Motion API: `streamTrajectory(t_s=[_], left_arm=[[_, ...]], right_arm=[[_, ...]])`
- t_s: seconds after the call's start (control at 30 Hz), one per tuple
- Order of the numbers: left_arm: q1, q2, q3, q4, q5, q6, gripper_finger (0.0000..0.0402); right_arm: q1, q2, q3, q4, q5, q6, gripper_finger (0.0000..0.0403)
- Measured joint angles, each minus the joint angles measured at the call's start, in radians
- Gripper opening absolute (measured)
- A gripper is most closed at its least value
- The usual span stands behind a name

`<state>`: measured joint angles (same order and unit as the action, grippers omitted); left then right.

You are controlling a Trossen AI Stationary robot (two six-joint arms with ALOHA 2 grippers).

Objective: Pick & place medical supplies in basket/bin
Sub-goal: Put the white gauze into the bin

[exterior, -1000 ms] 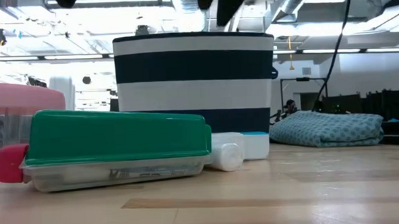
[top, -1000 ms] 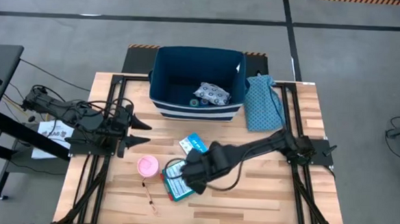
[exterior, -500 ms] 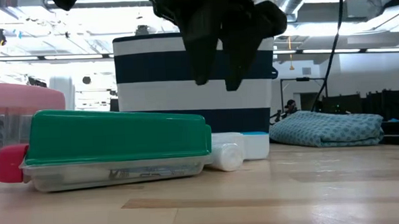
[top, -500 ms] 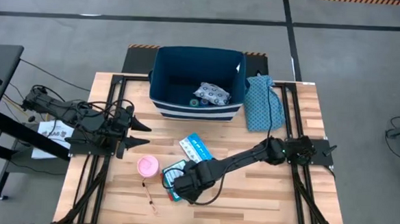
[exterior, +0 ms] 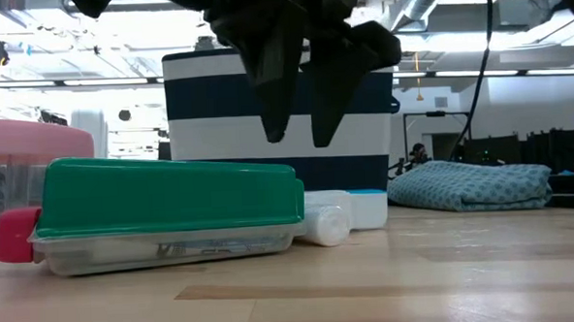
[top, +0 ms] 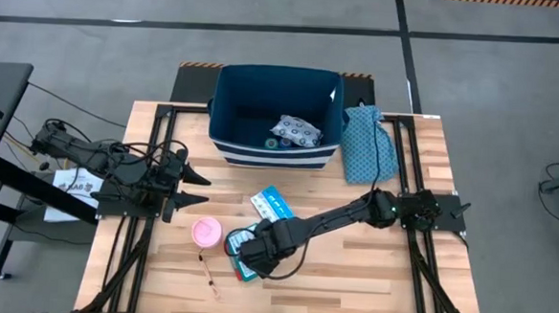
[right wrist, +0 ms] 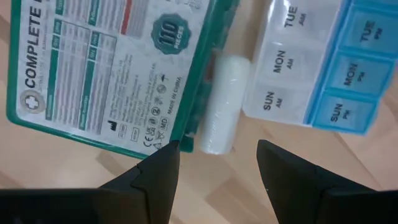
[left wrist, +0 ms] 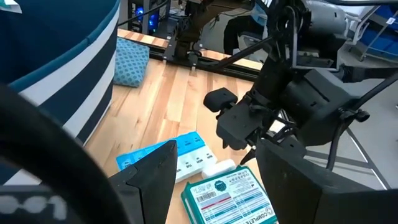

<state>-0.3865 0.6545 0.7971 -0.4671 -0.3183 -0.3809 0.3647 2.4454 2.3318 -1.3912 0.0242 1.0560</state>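
Right gripper [exterior: 294,139] has dropped lower in last second, jaws open, above white cylinder [right wrist: 217,102] between teal flat box [top: 243,253] and pill organizer [top: 273,204] on counter. Nothing gripped yet; grasp likely next. Bin [top: 225,144] well apart. Left gripper [top: 204,190] parked, jaws open.

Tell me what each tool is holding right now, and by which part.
Nothing is held. The right tool hangs open above the white roll beside the teal first-aid box. The left tool waits open at the table's left side.
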Motion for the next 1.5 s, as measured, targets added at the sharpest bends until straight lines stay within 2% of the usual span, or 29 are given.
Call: streamTrajectory(t_s=[0.43, 0.7, 1.17, 1.5], left_arm=[[0.000, 0.000, 0.000, 0.001, 0.000, -0.007, 0.0210], [0.000, 0.000, 0.000, 0.001, 0.000, -0.008, 0.0210], [0.000, 0.000, 0.000, 0.003, 0.024, -0.009, 0.0210], [0.000, 0.000, 0.000, 0.004, 0.026, -0.009, 0.0210]], right_arm=[[-0.028, 0.000, 0.000, -0.001, -0.040, -0.067, 0.0207], [0.003, 0.000, 0.000, -0.066, -0.073, -0.070, 0.0207], [0.041, 0.053, -0.002, -0.030, -0.071, -0.089, 0.0207], [0.025, 0.083, -0.001, 0.014, -0.070, -0.144, 0.0207]])
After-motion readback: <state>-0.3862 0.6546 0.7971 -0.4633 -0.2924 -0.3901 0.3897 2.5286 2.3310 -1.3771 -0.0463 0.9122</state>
